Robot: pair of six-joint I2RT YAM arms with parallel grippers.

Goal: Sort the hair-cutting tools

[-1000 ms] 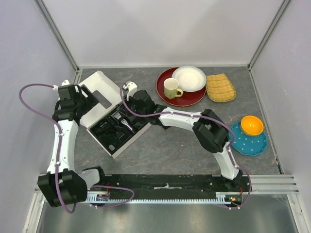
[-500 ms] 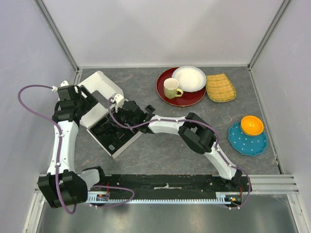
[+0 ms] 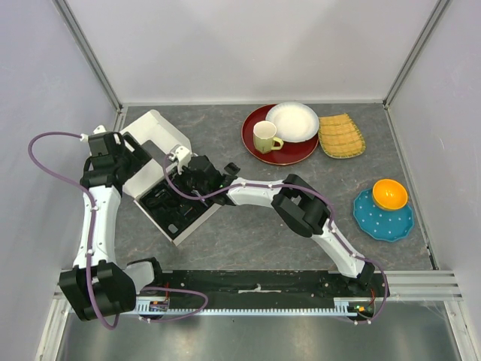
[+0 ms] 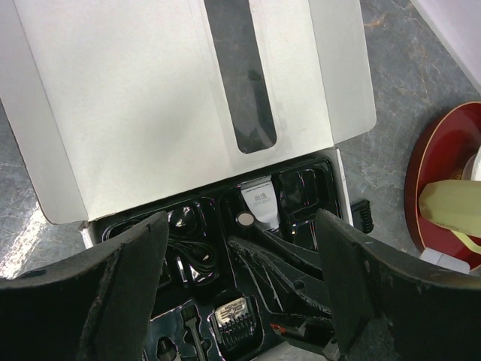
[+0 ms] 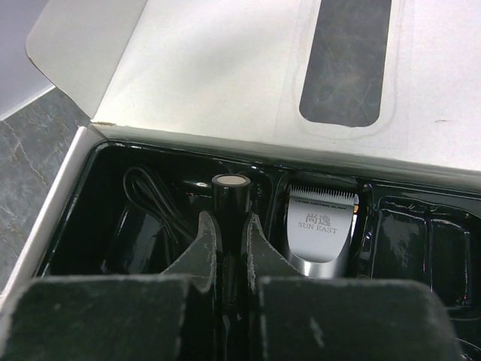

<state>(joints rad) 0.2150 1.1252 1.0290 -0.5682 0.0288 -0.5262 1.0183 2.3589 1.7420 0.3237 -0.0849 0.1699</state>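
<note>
Right fingers (image 5: 204, 242) now farther left, around one black cylinder (image 5: 230, 197)

- Bench (image 3: 248, 233): grey, stone-patterned surface carrying all items.
- White box (image 3: 152, 126): at the left rear, lid folded open, with an oblong window (image 4: 240, 75) in the lid.
- Black tray (image 5: 421, 233): moulded insert seated inside the box.
- Red plate (image 3: 293, 153): at the rear centre.
- Yellow mug (image 3: 264, 137): upright on the red plate.
- White bowl (image 3: 292, 122): on the red plate, just beside the mug.
- Woven tray (image 3: 341, 135): just right of the red plate.
- Teal dotted plate (image 3: 376, 218): at the right edge.
- Orange bowl (image 3: 390, 194): resting on the teal plate.
</note>
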